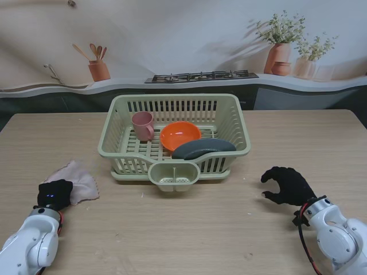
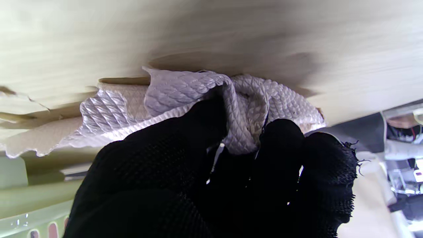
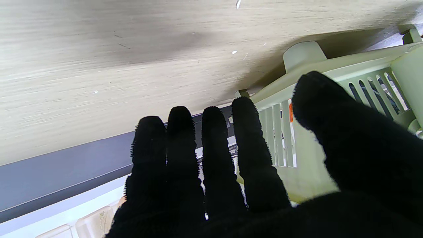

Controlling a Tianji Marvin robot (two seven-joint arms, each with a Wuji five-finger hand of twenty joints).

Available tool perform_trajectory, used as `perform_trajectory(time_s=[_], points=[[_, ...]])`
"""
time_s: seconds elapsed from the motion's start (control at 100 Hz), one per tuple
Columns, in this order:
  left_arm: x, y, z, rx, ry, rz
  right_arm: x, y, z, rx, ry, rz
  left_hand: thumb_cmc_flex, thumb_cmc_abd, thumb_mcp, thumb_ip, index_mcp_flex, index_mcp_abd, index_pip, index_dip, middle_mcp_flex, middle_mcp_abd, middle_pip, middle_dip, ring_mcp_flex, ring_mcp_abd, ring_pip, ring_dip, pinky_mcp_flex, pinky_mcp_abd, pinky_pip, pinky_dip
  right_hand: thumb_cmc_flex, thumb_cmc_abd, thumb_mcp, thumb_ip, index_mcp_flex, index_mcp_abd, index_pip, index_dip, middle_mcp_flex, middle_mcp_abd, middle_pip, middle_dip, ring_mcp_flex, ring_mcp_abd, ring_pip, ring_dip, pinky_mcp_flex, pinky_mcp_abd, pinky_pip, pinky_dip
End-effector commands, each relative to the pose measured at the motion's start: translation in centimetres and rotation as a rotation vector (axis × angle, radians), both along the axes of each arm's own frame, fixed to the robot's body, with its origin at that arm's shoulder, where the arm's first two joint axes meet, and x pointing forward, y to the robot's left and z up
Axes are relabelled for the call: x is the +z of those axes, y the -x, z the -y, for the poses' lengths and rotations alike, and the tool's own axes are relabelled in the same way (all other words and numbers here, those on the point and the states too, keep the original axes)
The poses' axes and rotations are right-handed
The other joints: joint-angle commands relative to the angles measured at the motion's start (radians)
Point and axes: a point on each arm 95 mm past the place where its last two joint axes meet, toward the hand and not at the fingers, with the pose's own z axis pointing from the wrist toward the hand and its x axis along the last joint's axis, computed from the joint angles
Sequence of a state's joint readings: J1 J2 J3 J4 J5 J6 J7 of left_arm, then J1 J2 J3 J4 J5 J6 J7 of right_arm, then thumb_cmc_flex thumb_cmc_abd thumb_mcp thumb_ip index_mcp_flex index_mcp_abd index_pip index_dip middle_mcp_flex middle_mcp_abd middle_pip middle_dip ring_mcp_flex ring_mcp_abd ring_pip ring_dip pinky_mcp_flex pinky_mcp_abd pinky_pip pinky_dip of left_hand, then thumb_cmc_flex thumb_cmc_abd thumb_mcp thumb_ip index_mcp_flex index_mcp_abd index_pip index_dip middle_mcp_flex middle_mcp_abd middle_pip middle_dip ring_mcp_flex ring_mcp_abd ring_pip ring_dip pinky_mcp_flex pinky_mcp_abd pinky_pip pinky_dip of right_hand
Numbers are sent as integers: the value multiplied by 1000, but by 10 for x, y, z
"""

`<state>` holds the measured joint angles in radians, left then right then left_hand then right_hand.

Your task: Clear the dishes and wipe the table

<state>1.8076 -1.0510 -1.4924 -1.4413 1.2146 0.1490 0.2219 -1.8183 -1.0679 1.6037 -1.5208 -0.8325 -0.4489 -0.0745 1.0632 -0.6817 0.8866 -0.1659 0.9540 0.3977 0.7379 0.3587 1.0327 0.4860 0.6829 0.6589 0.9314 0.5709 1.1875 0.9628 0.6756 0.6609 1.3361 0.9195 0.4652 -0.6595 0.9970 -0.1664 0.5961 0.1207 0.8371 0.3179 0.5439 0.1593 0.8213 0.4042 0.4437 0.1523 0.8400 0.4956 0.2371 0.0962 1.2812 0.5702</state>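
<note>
A pale pink cloth (image 1: 74, 179) lies crumpled on the wooden table at the near left. My left hand (image 1: 55, 193) rests on its near edge, and in the left wrist view the black-gloved fingers (image 2: 211, 138) are curled into the quilted cloth (image 2: 185, 96), gripping a fold. My right hand (image 1: 287, 185) hovers at the near right with fingers spread and nothing in it; the right wrist view shows the straight fingers (image 3: 211, 145) apart. A green dish basket (image 1: 117, 149) holds a pink cup (image 1: 142, 125), an orange bowl (image 1: 180, 135) and a dark grey plate (image 1: 203, 148).
The basket (image 3: 333, 69) has a small cutlery holder (image 1: 174, 175) on its front side facing me. Bare wood (image 1: 189, 229) stretches between my two hands. Tiny white crumbs (image 3: 234, 52) dot the table near the basket. A printed backdrop of a counter with pots hangs behind the table's far edge.
</note>
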Motion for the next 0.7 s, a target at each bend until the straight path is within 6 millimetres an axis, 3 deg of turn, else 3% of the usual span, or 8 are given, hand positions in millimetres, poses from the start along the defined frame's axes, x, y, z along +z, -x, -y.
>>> perform_trajectory(time_s=[0.0, 0.17, 0.33, 0.47, 0.69], points=[[-11, 15, -3, 4, 2, -32, -4, 3, -2, 3, 5, -20, 57, 0, 51, 18, 114, -151, 119, 36, 43, 8, 2, 0, 20, 56, -12, 0, -11, 37, 27, 14, 15, -27, 12, 20, 4, 4, -6, 6, 12, 4, -9, -3, 2, 13, -4, -2, -11, 7, -4, 4], [-14, 34, -12, 5, -33, -37, -5, 2, -3, 2, 8, -29, 51, -7, 52, 19, 131, -165, 113, 40, 59, -6, -15, 2, 21, 57, -17, -1, -16, 37, 19, 11, 15, -26, 12, 20, 4, 4, -6, 5, 12, 4, -8, -2, 1, 13, -4, -2, -12, 7, -4, 4], [-17, 36, -15, 4, -33, -35, -5, 2, -4, 6, 9, -30, 51, -8, 54, 19, 135, -167, 103, 46, 57, -9, -25, 10, 19, 56, -23, -3, -29, 37, 10, 7, 14, -27, 12, 19, 4, 4, -6, 6, 13, 4, -8, -2, 2, 14, -4, -1, -11, 7, -4, 4], [-20, 26, -16, 0, -37, -44, -5, 1, -4, 5, 11, -31, 47, -9, 54, 18, 138, -169, 95, 51, 59, -11, -29, 15, 19, 56, -24, -2, -27, 37, 13, 7, 14, -27, 12, 19, 3, 4, -6, 5, 13, 4, -8, -2, 2, 14, -4, -2, -12, 7, -4, 4], [-14, -6, -19, -10, -24, -49, -4, 1, -4, 10, 16, -30, 45, -9, 55, 18, 140, -166, 84, 52, 60, -9, -34, 17, 19, 56, -24, -1, -25, 37, 15, 7, 13, -26, 12, 19, 3, 4, -6, 5, 13, 4, -8, -2, 2, 13, -4, -1, -12, 7, -4, 4]])
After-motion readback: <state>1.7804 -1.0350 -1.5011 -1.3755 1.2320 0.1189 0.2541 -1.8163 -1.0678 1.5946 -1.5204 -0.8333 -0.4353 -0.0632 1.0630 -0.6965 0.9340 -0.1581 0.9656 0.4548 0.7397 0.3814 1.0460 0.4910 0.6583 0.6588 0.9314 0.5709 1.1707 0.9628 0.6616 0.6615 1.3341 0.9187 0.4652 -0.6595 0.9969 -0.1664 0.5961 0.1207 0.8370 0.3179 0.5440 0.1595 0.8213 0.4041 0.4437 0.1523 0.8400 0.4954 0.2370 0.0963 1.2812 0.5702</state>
